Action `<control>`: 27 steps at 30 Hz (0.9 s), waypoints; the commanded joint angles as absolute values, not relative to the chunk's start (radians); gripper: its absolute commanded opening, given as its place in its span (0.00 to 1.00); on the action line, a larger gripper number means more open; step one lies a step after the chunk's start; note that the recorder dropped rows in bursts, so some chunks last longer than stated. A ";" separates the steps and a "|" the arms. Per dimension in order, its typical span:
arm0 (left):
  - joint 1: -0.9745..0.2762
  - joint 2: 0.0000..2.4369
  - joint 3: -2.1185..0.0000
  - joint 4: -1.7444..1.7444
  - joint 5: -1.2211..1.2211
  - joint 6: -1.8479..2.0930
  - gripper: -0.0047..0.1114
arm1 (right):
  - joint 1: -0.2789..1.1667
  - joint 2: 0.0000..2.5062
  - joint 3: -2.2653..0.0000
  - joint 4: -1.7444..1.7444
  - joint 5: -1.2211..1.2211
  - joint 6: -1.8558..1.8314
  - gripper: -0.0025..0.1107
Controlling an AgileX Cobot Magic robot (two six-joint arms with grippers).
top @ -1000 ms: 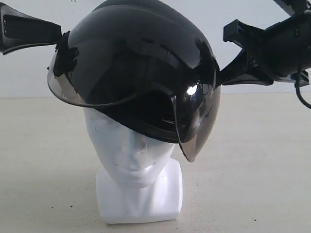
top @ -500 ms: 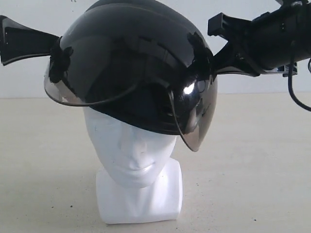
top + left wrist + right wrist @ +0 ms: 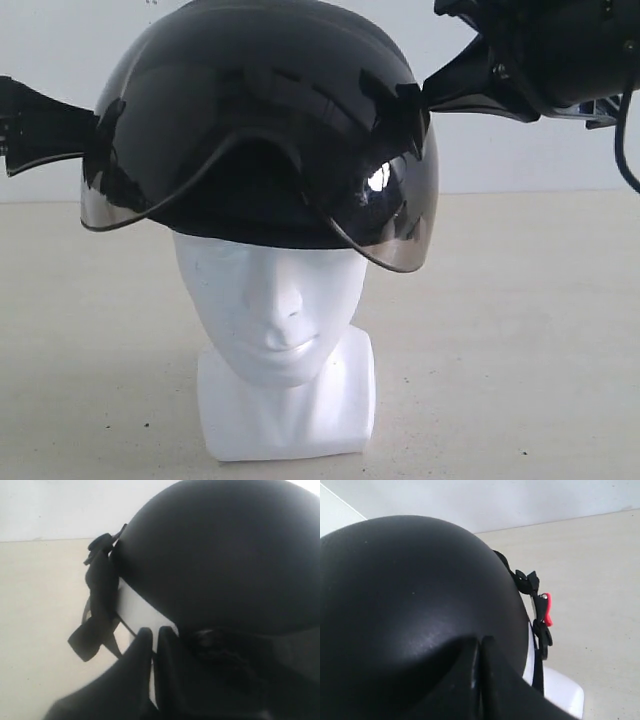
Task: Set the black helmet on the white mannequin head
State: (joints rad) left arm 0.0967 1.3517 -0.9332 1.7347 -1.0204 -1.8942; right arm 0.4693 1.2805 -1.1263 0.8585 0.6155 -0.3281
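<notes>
Currently black helmet (image 3: 260,110) caps white mannequin head (image 3: 275,300); left gripper (image 3: 98,150), right gripper (image 3: 425,95) clamped on its sides.

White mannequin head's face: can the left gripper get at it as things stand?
Probably not yet. The left gripper is shut on the edge of the black helmet, so it would have to let go first. Otherwise the way looks free: the face of the white mannequin head is bare below the visor.

helmet (image 3: 260,110) over mannequin head (image 3: 270,300), on table (image 3: 500,350) (centre)
</notes>
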 commanded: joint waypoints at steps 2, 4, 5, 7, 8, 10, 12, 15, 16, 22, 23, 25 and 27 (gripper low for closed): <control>0.096 1.336 -0.898 1.744 -1.042 -1.868 0.08 | 0.499 1.278 -1.130 0.981 0.714 -0.355 0.02; 0.095 1.333 -0.897 1.744 -1.054 -1.868 0.08 | 0.499 1.278 -1.130 1.002 0.718 -0.367 0.02; 0.095 1.332 -0.894 1.744 -1.064 -1.868 0.08 | 0.499 1.278 -1.130 1.009 0.718 -0.370 0.02; 0.095 1.332 -0.890 1.744 -1.091 -1.884 0.08 | 0.499 1.278 -1.134 1.013 0.720 -0.372 0.02; 0.095 1.332 -0.881 1.744 -1.104 -1.884 0.08 | 0.499 1.278 -1.140 1.013 0.729 -0.372 0.02; 0.096 1.332 -0.870 1.744 -1.099 -1.875 0.08 | 0.499 1.276 -1.140 1.018 0.733 -0.372 0.02; 0.100 1.332 -0.867 1.744 -1.091 -1.875 0.08 | 0.499 1.276 -1.140 1.015 0.739 -0.372 0.02; 0.116 1.332 -0.867 1.744 -1.093 -1.875 0.08 | 0.499 1.266 -1.140 1.013 0.742 -0.370 0.02; 0.121 1.332 -0.867 1.744 -1.093 -1.875 0.08 | 0.499 1.262 -1.140 1.013 0.742 -0.368 0.02; 0.141 1.332 -0.893 1.744 -1.093 -1.879 0.08 | 0.499 1.246 -1.140 0.978 0.746 -0.326 0.02; 0.141 1.332 -0.898 1.744 -1.098 -1.881 0.08 | 0.499 1.246 -1.140 0.959 0.746 -0.313 0.02; 0.141 1.332 -0.911 1.744 -1.103 -1.884 0.08 | 0.499 1.246 -1.140 0.933 0.758 -0.289 0.02; 0.141 1.332 -0.922 1.744 -1.103 -1.891 0.08 | 0.499 1.246 -1.140 0.921 0.767 -0.284 0.02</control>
State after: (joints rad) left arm 0.1402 1.3392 -0.9026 1.7573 -1.0621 -1.8821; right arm 0.4866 1.2445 -1.1432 0.9518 0.6842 -0.3009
